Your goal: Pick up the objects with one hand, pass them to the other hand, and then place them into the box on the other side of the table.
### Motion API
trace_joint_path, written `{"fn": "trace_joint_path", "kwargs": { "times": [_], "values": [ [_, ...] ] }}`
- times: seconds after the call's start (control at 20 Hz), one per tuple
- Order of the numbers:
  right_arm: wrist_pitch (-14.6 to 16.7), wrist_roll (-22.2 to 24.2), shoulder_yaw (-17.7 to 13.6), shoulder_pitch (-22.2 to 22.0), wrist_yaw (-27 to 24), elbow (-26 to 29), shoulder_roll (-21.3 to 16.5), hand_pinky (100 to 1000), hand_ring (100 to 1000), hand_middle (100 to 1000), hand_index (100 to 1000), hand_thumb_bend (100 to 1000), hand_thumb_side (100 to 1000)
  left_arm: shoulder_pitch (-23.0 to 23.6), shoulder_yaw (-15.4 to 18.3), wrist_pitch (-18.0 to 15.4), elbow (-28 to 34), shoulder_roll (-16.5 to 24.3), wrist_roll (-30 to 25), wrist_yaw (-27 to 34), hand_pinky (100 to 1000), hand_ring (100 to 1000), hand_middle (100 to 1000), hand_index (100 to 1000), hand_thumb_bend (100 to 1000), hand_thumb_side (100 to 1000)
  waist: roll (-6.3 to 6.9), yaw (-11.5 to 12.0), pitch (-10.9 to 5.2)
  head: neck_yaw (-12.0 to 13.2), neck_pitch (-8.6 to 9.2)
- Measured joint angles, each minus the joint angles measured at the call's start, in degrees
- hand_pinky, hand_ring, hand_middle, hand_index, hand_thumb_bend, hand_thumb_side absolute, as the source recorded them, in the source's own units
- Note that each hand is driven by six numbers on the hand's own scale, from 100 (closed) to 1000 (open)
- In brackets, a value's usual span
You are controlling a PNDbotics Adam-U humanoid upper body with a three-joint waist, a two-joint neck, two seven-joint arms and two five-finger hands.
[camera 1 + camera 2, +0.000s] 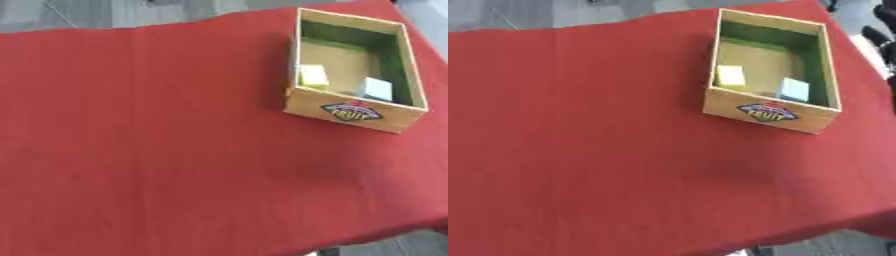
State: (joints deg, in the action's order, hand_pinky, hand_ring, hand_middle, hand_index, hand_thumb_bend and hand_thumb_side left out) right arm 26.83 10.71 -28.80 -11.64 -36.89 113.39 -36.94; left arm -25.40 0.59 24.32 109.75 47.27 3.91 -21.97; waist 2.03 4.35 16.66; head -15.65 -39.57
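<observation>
Red cloth covers the whole table (157,150) in front of me, smooth apart from a few faint creases, with a strip of grey floor (79,12) showing past the far edge. On my right side, toward the far corner, sits a wooden box (350,111), open at the top and turned slightly askew to the table's edge; its near wall carries a dark diamond-shaped label (351,111) that reads "FRUIT", and the inside of its far and right walls looks green. Two small blocks lie on the box floor near that front wall: a yellow block (312,76) on the left, close against the left wall, and a pale blue-white block (376,89) to its right, near the right wall. They sit near each other but apart. I see nothing else lying on the cloth outside the box. Neither of my hands shows in the left eye view. In the right eye view some dark shapes (881,30) sit at the upper right edge past the table, but I cannot tell what they are, so I cannot say how either hand stands or whether it holds anything.
</observation>
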Motion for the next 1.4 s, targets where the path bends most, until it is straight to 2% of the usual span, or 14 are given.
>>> {"fn": "trace_joint_path", "kwargs": {
  "times": [0.2, 0.25, 0.3, 0.4, 0.6, 0.95, 1.05, 1.1, 1.2, 1.4],
  "values": [
    [-1.7, 3.0, -1.0, -0.7, -0.5, 0.0, 2.2, 947, 1000, 928, 1000, 100, 470, -2.8, -0.1, 0.5, -4.8, 3.3, -3.0, 3.2, 778, 722, 671, 857, 661, 483, 0.20, -0.1, 0.00, 0.7, 0.43],
    [-2.0, 3.5, -1.2, -0.7, -0.5, 0.0, 2.5, 948, 1000, 930, 1000, 100, 440, -3.5, -0.1, 0.3, -6.0, 4.0, -3.7, 4.0, 789, 744, 678, 848, 672, 460, 0.22, -0.1, 0.00, 0.8, 0.44],
    [-2.4, 4.0, -1.2, -0.8, -0.5, 0.0, 2.7, 948, 1000, 930, 1000, 100, 470, -3.9, -0.1, 0.0, -7.2, 4.5, -4.4, 4.6, 789, 746, 686, 845, 742, 477, 0.32, -0.2, -0.01, 0.9, 0.46],
    [-3.2, 5.0, -1.2, -1.0, -0.3, 0.0, 3.4, 948, 1000, 929, 1000, 100, 470, -5.0, -1.1, 0.0, -9.6, 5.9, -5.8, 5.6, 788, 748, 687, 841, 746, 471, 0.57, -0.7, -0.02, 1.2, 0.49],
    [-4.2, 6.0, -1.2, -1.0, 0.7, 0.0, 4.4, 948, 1000, 928, 1000, 100, 470, -7.7, -4.8, 1.2, -14.7, 8.7, -8.9, 7.5, 796, 774, 709, 812, 826, 482, 0.76, -1.3, -0.02, 2.3, 0.50],
    [-4.5, 6.3, -1.1, -1.0, 1.7, 0.0, 4.6, 947, 1000, 927, 1000, 100, 470, -14.0, -12.7, 3.9, -24.0, 10.2, -14.6, 9.7, 803, 796, 740, 828, 899, 491, 1.05, -1.8, -0.12, 6.9, 0.92],
    [-4.5, 6.3, -1.1, -1.2, 1.9, 0.0, 4.8, 947, 1000, 927, 1000, 100, 470, -15.6, -13.8, 3.2, -26.7, 10.2, -16.3, 8.8, 803, 796, 740, 828, 899, 491, 1.05, -1.8, -0.15, 7.5, 0.93],
    [-4.5, 6.3, -1.1, -1.3, 2.0, 0.0, 4.9, 947, 1000, 927, 1000, 100, 470, -16.2, -14.1, 2.7, -28.1, 10.2, -17.2, 8.2, 804, 806, 752, 838, 935, 484, 1.04, -1.8, -0.16, 7.7, 0.94],
    [-4.5, 6.3, -1.1, -1.4, 2.1, 0.0, 4.9, 947, 1000, 927, 1000, 100, 470, -17.5, -14.7, 1.5, -30.8, 10.2, -18.9, 6.8, 805, 811, 757, 837, 945, 477, 1.02, -1.8, -0.16, 8.7, 1.09],
    [-4.3, 6.2, -1.1, -1.5, 2.2, 0.0, 5.0, 946, 1000, 925, 1000, 100, 470, -19.5, -15.3, -1.2, -35.9, 9.8, -22.2, 3.6, 802, 819, 782, 852, 917, 486, 0.77, -1.8, -0.16, 10.1, 1.70]
  ]
}}
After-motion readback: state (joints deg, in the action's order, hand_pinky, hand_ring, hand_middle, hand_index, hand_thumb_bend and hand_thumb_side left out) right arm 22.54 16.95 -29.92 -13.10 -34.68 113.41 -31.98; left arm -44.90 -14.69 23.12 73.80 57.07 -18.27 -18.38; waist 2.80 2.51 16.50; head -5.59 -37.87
